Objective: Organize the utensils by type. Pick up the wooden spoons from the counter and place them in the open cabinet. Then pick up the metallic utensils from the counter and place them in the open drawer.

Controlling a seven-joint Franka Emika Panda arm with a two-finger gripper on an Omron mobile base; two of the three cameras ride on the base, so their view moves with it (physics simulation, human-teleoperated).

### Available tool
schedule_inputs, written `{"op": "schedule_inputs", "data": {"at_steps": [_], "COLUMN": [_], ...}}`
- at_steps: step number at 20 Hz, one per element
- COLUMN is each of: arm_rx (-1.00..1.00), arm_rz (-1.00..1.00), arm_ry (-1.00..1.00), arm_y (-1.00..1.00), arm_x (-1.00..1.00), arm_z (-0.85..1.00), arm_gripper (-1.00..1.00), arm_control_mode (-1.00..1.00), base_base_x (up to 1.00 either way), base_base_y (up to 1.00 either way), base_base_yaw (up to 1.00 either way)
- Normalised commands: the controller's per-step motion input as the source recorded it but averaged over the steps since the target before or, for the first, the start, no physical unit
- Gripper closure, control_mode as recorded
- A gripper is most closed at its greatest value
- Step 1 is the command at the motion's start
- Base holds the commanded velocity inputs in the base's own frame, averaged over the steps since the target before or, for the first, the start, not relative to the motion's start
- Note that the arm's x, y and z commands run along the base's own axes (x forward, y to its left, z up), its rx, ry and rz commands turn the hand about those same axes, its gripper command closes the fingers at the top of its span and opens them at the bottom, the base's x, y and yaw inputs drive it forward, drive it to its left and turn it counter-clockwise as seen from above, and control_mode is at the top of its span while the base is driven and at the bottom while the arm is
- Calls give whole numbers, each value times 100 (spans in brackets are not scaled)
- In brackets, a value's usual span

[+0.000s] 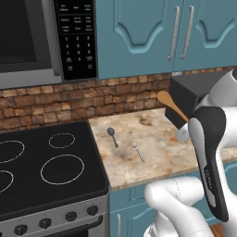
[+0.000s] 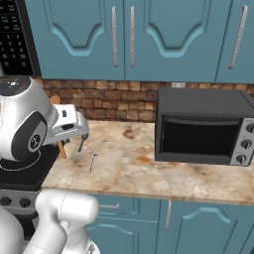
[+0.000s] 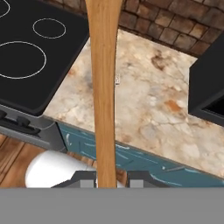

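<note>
My gripper (image 1: 182,134) is shut on the handle of an orange-brown wooden spoon (image 1: 169,104), held above the right part of the counter (image 1: 157,152) with its round bowl up and toward the wall. In the hand view the spoon (image 3: 103,87) runs straight up from between the gripper (image 3: 106,181) fingertips. On the counter, left of the gripper, lie a dark-grey metal spoon (image 1: 112,136) and a thin silver utensil (image 1: 137,151), also seen as the dark-grey spoon (image 2: 82,142) and the silver utensil (image 2: 92,160). The open cabinet and the open drawer are out of view.
A black stovetop (image 1: 46,162) borders the counter on the left, under a microwave (image 1: 28,41). A dark toaster oven (image 2: 203,126) stands on the counter's right part. Teal upper cabinet doors (image 2: 124,34) hang shut above a brick backsplash (image 1: 69,102).
</note>
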Motion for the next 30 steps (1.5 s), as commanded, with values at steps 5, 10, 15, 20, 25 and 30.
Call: {"op": "schedule_inputs", "data": {"at_steps": [5,10,15,20,25,30], "arm_rx": [0,0,0,0,0,0], "arm_rz": [0,0,0,0,0,0], "arm_ry": [3,2,0,0,0,0], "arm_y": [0,0,0,0,0,0], "arm_x": [0,0,0,0,0,0], "arm_z": [0,0,0,0,0,0], "arm_gripper": [100,100,100,100,100,100], "arm_control_mode": [-100,100,100,100,100,100], "base_base_x": [0,-4,-62,-90,-91,-68], "base_base_y": [0,0,0,0,0,0], "base_base_yaw": [0,0,1,1,0,1]}}
